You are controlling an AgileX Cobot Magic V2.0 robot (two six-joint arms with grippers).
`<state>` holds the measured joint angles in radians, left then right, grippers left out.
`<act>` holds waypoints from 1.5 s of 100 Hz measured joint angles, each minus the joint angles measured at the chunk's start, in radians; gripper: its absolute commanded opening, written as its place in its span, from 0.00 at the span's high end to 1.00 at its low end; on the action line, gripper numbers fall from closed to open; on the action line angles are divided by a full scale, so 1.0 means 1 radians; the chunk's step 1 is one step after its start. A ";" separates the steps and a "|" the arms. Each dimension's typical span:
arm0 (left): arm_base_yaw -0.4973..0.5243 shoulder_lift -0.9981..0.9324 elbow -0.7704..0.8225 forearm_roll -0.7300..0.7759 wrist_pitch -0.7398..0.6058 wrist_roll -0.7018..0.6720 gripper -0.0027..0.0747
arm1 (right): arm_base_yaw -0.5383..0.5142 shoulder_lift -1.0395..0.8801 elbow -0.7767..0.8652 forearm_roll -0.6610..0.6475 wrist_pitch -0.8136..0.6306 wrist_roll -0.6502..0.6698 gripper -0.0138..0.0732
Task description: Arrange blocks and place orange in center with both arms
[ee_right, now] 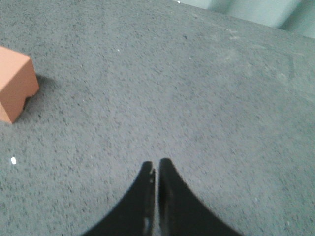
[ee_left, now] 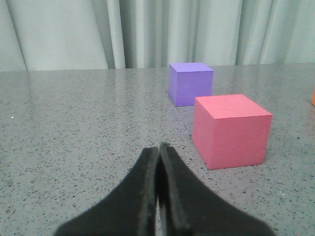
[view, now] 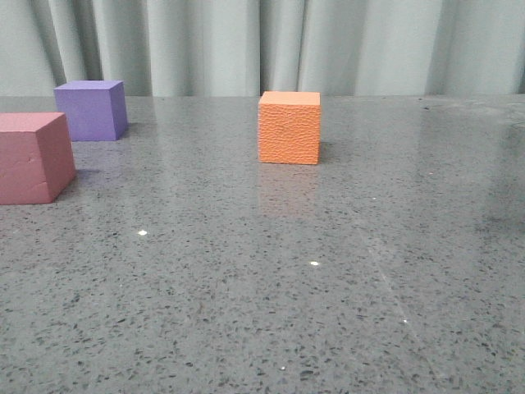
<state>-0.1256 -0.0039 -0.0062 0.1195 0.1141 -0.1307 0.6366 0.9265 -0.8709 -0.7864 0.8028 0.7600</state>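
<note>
In the front view, three foam cubes are seen on a grey speckled table (view: 271, 312), with a pale curtain (view: 246, 41) hung behind it. The orange cube (view: 289, 127) is set near the centre of the frame, a little right of the middle, alone and well apart from the other two. The purple cube (view: 92, 110) is placed at the upper left, and the pink-red cube (view: 31, 158) lies at the left edge, nearer the camera and partly cut off by the frame. No gap is seen between these two. No arm is shown in this view.

What the front view lacks is supplied by the wrist views. In the left wrist view, the left pincer (ee_left: 158, 147) is shown at the bottom centre with its black fingers pressed together, nothing held between them. The pink-red cube (ee_left: 231, 130) is seen right of centre, whole here, with the purple cube (ee_left: 190, 82) behind it; only a sliver of orange is caught at the right edge.

In the right wrist view, the right pincer (ee_right: 155, 166) is likewise shown pressed together and empty at the bottom centre. The orange cube (ee_right: 15, 83) is seen only in part at the left edge, well apart from the fingers, and the purple and pink-red cubes are not shown.
</note>
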 measured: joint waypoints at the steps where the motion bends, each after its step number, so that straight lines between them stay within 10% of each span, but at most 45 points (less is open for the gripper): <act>1: 0.000 0.000 0.000 0.000 0.000 0.000 0.99 | 0.000 -0.015 0.009 0.000 0.000 0.000 0.92; 100: 0.000 0.000 0.000 0.000 0.000 0.000 0.99 | -0.008 -0.400 0.261 0.050 -0.054 -0.001 0.92; 150: 0.000 0.000 0.000 0.000 0.000 0.000 0.99 | -0.449 -0.800 0.682 0.592 -0.498 -0.511 0.92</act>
<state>-0.1256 -0.0039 -0.0062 0.1195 0.1141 -0.1307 0.1880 0.1268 -0.1888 -0.1942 0.3046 0.2494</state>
